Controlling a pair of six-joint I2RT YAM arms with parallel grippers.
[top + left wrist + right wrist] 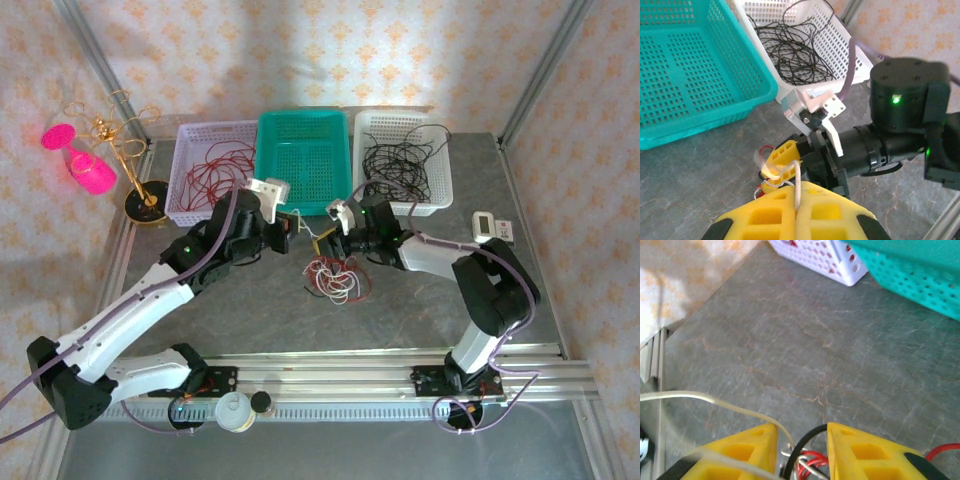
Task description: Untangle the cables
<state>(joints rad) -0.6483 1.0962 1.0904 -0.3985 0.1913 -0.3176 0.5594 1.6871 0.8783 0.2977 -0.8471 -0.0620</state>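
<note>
- left gripper (796, 200): clamped tight on a white strand of the cables (335, 278)
- right gripper (801, 442): fingers partly apart, black, red and white strands between them; hard to say if any is pinched
- cables: knot on the table (250, 310), just below both grippers
- lilac basket (183, 170): red wires (215, 170)
- teal basket (305, 118): between the other two
- white basket (448, 170): black wires (400, 165)

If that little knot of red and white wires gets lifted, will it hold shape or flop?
Probably flop: the cables lie in loose loops, and the white strand pinched in the left gripper curves limply. Being tangled, they'd likely drag together.
</note>
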